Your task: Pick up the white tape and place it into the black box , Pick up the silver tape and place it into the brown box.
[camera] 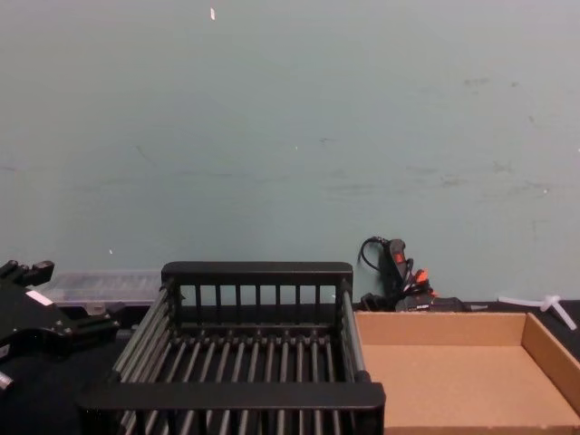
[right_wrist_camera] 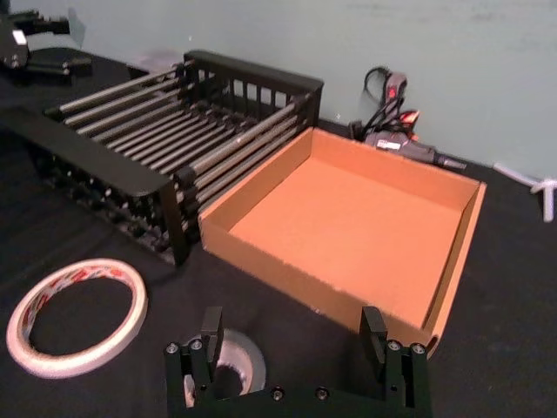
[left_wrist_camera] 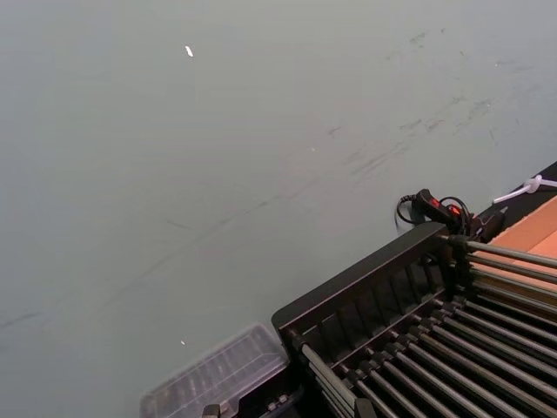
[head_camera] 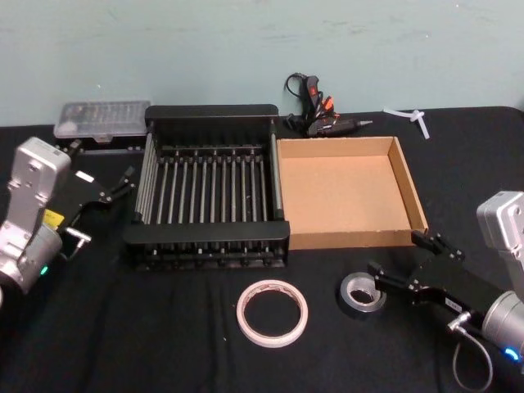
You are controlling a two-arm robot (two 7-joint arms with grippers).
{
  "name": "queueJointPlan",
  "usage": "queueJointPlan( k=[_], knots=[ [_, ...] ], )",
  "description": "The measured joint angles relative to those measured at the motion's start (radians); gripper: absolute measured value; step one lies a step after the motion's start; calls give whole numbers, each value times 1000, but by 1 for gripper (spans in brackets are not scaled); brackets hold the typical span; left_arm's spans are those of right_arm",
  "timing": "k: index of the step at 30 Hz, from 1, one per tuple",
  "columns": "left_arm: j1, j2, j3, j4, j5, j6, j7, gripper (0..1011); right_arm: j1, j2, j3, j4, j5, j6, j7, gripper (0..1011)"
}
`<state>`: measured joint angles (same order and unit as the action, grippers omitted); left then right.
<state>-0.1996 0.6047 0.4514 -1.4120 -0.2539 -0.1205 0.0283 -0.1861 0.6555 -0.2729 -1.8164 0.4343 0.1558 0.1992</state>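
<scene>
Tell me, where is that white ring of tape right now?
In the head view the white tape lies flat on the black tablecloth, just in front of the black box, with the silver tape apart on its right.

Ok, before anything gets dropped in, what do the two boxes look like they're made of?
The black box looks like hard moulded plastic with a matte finish: solid flat rims, slatted sides and a bottom of dull grey bars, possibly metal. The brown box looks like plain cardboard: flat tan surface, thin low walls with raw cut edges.
</scene>
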Motion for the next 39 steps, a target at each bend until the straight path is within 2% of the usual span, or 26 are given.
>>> queueJointPlan(
  k=[8, 17, 28, 39],
  knots=[
    [0, 0, 0, 0, 0, 0, 0, 1001, -12, -1, 10, -9, -2, 56, 13, 1002],
    [0, 0, 0, 0, 0, 0, 0, 1001, 9, -16, 0, 2, -29, 115, 35, 1002],
    [0, 0, 0, 0, 0, 0, 0, 1001, 39, -51, -12, 39, -68, 151, 52, 1002],
    [0, 0, 0, 0, 0, 0, 0, 1001, 49, -80, -5, 57, -95, 173, 62, 1002]
  ],
)
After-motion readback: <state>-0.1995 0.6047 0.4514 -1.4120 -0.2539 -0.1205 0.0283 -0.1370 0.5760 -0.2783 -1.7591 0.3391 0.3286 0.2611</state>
